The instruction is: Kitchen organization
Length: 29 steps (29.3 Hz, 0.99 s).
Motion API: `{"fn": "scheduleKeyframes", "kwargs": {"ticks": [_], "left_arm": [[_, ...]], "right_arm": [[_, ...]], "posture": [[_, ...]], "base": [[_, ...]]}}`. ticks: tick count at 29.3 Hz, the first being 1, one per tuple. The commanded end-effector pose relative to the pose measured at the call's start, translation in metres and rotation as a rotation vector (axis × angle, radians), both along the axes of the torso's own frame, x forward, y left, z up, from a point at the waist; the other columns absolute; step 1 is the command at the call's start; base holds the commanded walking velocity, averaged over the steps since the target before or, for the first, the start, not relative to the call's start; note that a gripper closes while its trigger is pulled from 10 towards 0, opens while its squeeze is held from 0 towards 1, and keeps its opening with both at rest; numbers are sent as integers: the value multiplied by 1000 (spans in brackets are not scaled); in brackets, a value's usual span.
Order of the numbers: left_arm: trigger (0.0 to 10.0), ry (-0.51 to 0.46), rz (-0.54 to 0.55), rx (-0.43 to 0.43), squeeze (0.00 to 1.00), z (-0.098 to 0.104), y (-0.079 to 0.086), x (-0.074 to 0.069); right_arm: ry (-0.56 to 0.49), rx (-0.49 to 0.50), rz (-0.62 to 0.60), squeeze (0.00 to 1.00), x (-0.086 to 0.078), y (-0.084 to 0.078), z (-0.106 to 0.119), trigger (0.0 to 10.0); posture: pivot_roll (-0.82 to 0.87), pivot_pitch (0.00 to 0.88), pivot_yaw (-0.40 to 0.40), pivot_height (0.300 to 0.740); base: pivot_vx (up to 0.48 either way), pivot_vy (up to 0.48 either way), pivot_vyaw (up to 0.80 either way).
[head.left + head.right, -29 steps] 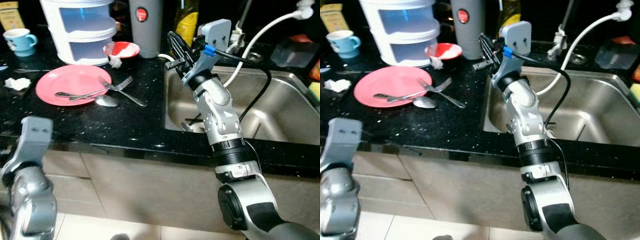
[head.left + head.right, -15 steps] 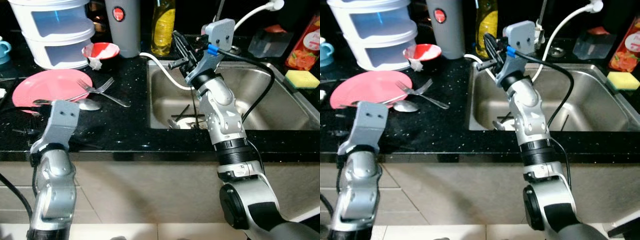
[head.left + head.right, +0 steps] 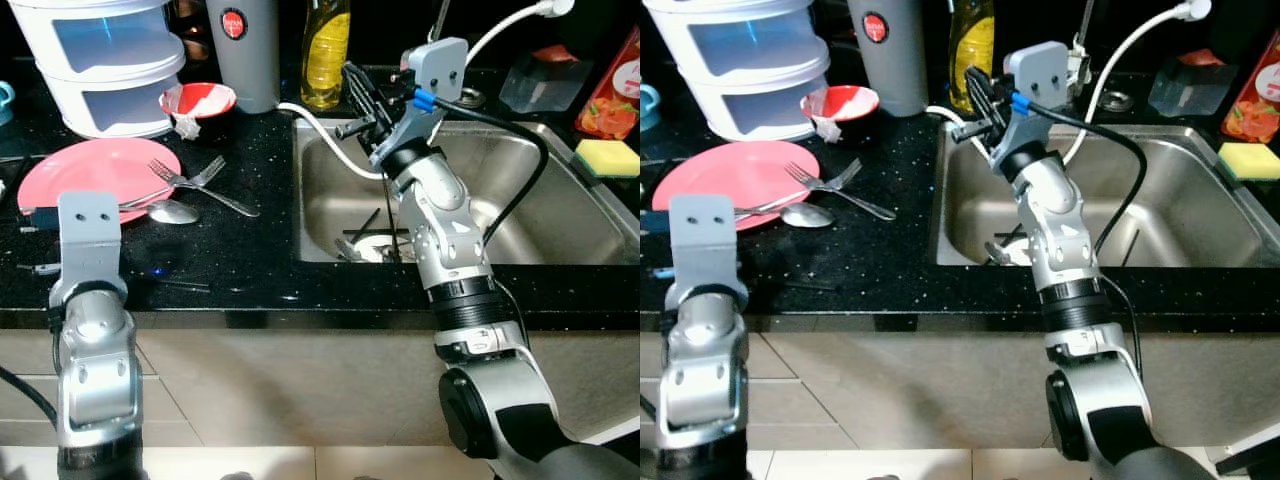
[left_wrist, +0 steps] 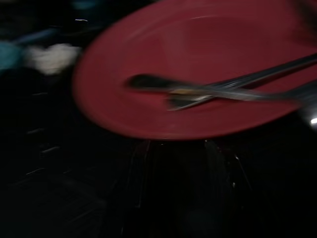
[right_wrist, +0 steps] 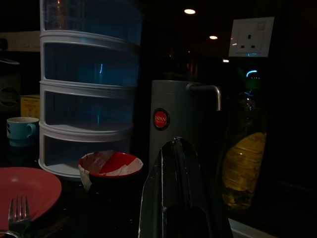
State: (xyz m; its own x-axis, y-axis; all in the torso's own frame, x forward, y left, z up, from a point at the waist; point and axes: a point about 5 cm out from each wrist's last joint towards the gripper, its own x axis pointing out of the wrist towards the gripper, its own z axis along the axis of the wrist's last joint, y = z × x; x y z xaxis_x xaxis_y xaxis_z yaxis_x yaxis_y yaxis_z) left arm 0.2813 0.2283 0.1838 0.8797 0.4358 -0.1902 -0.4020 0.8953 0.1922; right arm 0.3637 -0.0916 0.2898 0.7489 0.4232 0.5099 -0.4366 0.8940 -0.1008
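Right pincer [image 3: 362,98]: we see it raised over the left rim of the sink [image 3: 560,215], fingers pressed together, nothing between them.
Left pincer: we can't tell if it's open or closed; left arm [image 3: 88,300] is up at the front edge of the tabletop [image 3: 250,250], wrist view blurred and dark.
Pink plate [image 3: 95,172]: on the tabletop just ahead of the left arm, well left of the right pincer; in the left wrist view [image 4: 198,74] it sits right ahead of that pincer.
Cutlery: we see two forks [image 3: 195,180] crossing at the plate's right edge, a spoon [image 3: 172,210] just beside the plate, handles lying on the plate.
Red bowl [image 3: 198,100]: left of the right pincer, beyond the plate, with a crumpled white wad at its rim.
White drawer tower [image 3: 100,60]: far left of the right pincer, behind the plate.
Grey flask [image 3: 243,50]: left of the right pincer, next to the bowl.
Yellow bottle [image 3: 326,55]: just behind the right pincer.
Sink contents: some dark utensils at the bottom, below the right pincer; we can't tell which.
Sponge [image 3: 606,156]: on the sink's right rim, well right of the right pincer.
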Motion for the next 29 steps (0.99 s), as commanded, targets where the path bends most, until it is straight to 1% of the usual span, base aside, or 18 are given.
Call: {"fn": "scheduleKeyframes", "kwargs": {"ticks": [1,5,9,10,11,14,16,17,18,19,22,23,24,25,26,27,28,29], "left_arm": [[10000,11,-32,-67,0,-2,-3,6],[10000,-38,-69,-188,0,8,-13,23],[10000,-45,-120,-220,0,12,-26,33],[10000,-48,-166,-257,0,13,-35,37],[10000,-48,-166,-257,0,13,-35,37],[10000,-36,-309,-324,0,14,-52,43],[10000,-36,-309,-324,0,14,-52,43],[10000,-26,-354,-344,0,14,-55,44],[10000,-26,-354,-344,0,14,-55,44],[10000,-14,-428,-331,0,16,-57,44],[10000,-15,-446,-321,0,17,-57,44],[10000,-52,-395,-130,0,28,-47,42],[10000,-83,-359,9,0,36,-42,40],[10000,-83,-359,9,0,36,-42,40],[10000,-129,-315,132,0,46,-39,36],[10000,-129,-315,132,0,46,-39,36],[10000,-182,-289,191,0,56,-40,33],[10000,-239,-297,198,0,66,-47,32]], "right_arm": [[-6,-3,6,0,-1,2,1,10000],[-2,-4,14,0,-1,4,1,10000],[-2,-4,16,0,0,5,1,10000],[-2,-3,16,0,0,6,1,10000],[-2,-3,16,0,0,6,1,10000],[-4,2,9,0,0,6,1,10000],[-4,2,9,0,0,6,1,10000],[-5,3,2,0,0,4,1,10000],[-5,3,2,0,0,4,1,10000],[-6,7,-16,0,-1,0,0,10000],[-6,7,-21,0,-1,-1,0,10000],[-10,11,-31,0,-2,-3,0,10000],[-13,13,-37,0,-2,-5,1,10000],[-13,13,-37,0,-2,-5,1,10000],[-17,15,-46,0,-3,-8,2,10000],[-17,15,-46,0,-3,-8,2,10000],[-18,16,-53,0,-3,-10,2,10000],[-17,16,-58,0,-3,-12,2,10000]], "posture": [[157,0,-31,740],[156,0,-35,740],[155,0,-33,740],[150,0,-30,740],[150,0,-30,740],[140,0,-17,740],[140,0,-17,740],[134,0,-9,740],[134,0,-9,740],[120,0,10,740],[120,0,10,740],[106,0,23,740],[102,0,26,740],[102,0,26,740],[99,0,27,740],[99,0,27,740],[103,0,23,740],[109,0,16,740]], "base": [[0,0,0],[0,0,0],[0,0,0],[0,0,0],[0,0,0],[0,0,0],[0,0,0],[0,0,0],[0,0,0],[0,0,0],[0,0,0],[0,0,0],[0,0,0],[0,0,0],[0,0,0],[0,0,0],[0,0,0],[0,0,0]]}}
